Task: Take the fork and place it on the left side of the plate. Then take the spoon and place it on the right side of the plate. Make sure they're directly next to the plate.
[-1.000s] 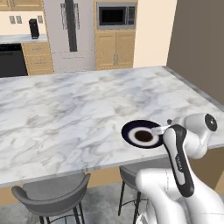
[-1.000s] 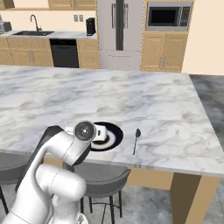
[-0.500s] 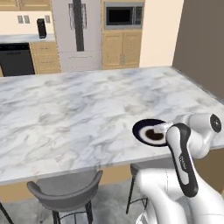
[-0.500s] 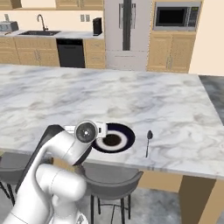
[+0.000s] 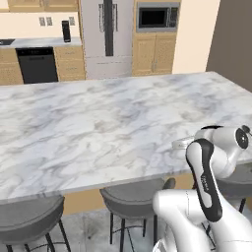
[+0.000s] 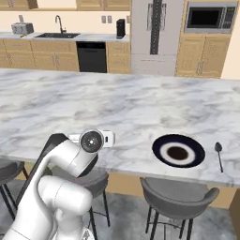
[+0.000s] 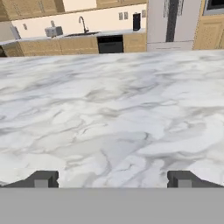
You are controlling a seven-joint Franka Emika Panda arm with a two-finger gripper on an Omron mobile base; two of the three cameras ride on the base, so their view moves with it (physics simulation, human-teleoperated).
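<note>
While hand hangs open over counter, spoon lies right of plate.

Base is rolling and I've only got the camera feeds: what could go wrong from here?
The plate sits close to the counter's near edge, so a careless nudge might slide it off. The spoon lies right of the plate with a gap, easy to misjudge. The open gripper faces bare marble, with no fork there.
</note>
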